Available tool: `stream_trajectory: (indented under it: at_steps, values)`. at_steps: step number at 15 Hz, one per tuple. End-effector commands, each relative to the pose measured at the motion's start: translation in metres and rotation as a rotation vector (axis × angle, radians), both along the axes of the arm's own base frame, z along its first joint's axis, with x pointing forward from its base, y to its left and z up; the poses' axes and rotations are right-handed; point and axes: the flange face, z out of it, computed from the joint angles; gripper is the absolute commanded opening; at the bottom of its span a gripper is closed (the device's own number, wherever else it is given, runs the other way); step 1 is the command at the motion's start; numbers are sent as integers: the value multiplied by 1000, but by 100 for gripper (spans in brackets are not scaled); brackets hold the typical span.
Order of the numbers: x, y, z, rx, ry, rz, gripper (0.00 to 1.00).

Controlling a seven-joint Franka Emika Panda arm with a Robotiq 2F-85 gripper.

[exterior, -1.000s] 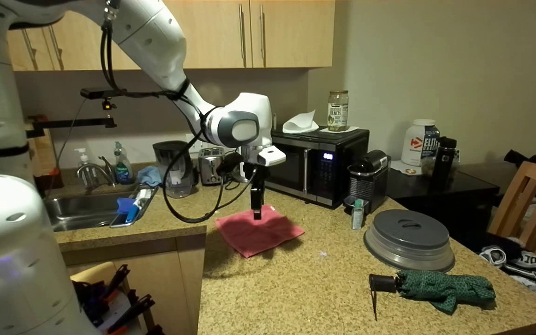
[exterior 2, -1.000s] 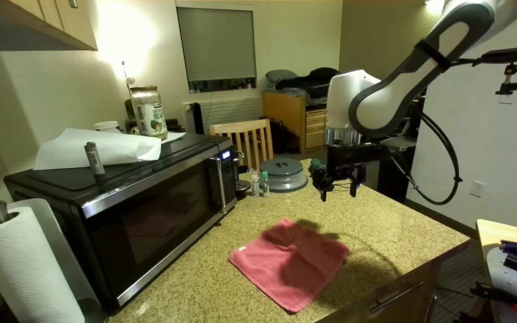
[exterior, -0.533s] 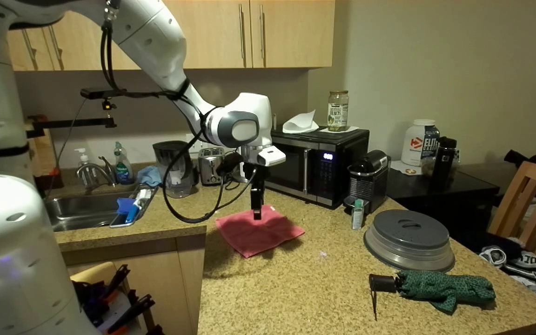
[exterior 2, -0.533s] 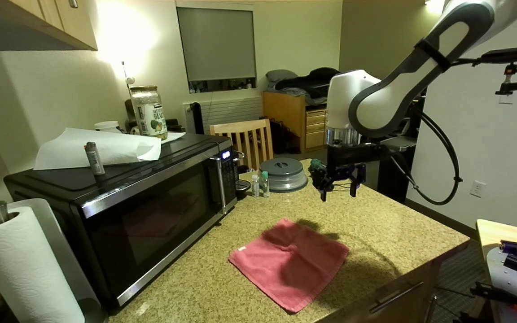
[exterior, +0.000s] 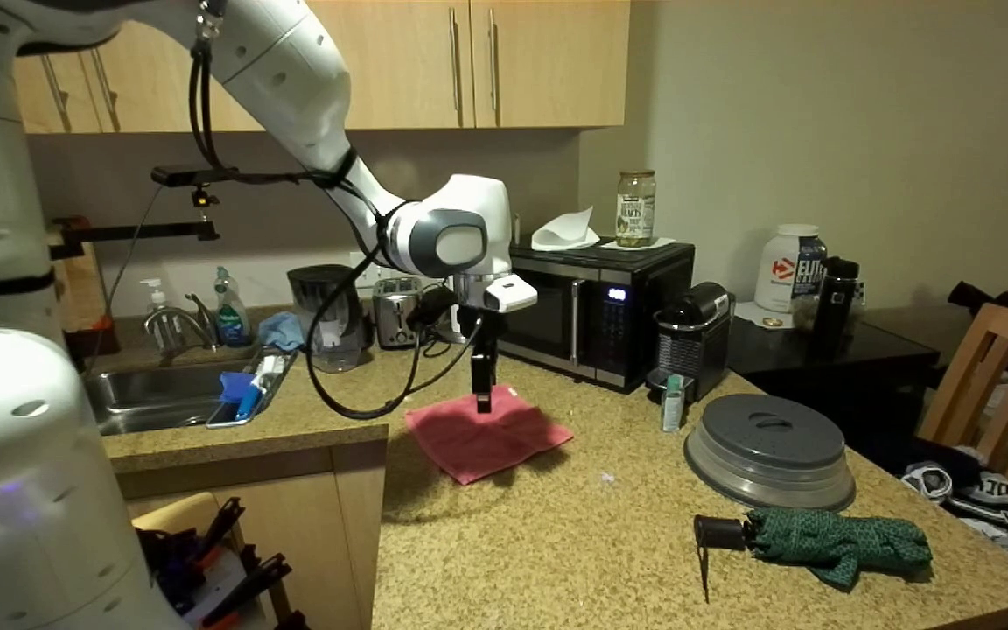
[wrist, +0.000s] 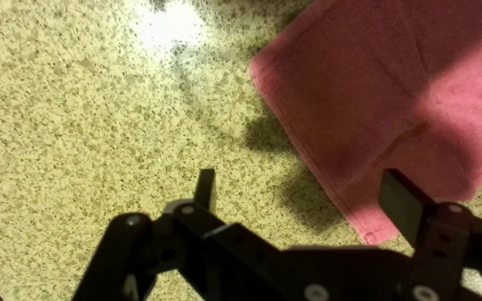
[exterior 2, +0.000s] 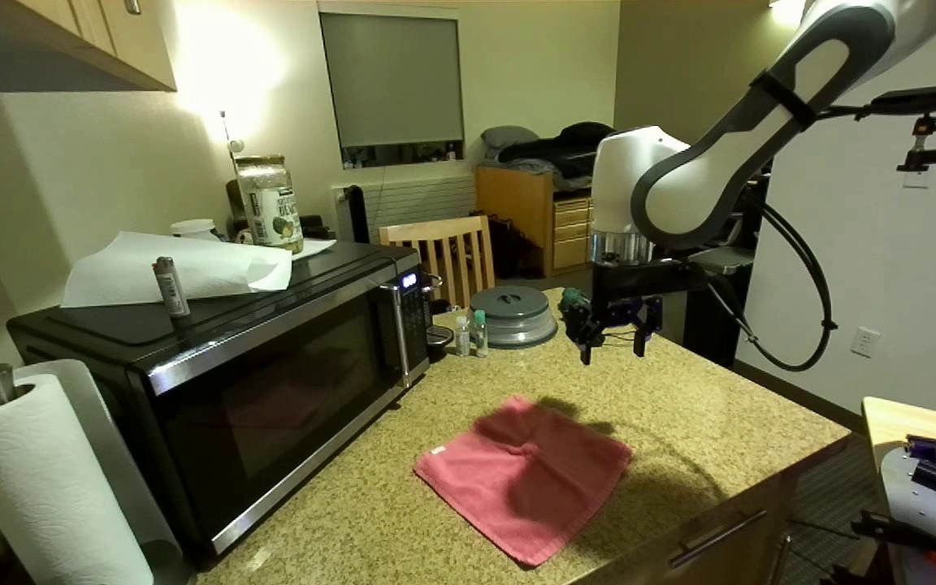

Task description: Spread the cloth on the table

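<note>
Cloth near countertop edge, room around, gripper hovering

Pink-red cloth is lying open and mostly flat on the speckled tan L-shaped table, near the table's inner corner. It's puckering around its middle, with creases running outward and one edge rippling slightly.

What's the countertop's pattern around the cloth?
The countertop is speckled, brown on yellowish beige; clearest in the wrist view.
</note>
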Motion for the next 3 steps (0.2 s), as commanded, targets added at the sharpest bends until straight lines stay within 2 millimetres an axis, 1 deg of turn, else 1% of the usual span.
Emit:
stream_trajectory:
  at_steps: [1,3]
  values:
    - [0,0,0,0,1,0,100]
    - [0,0,0,0,1,0,100]
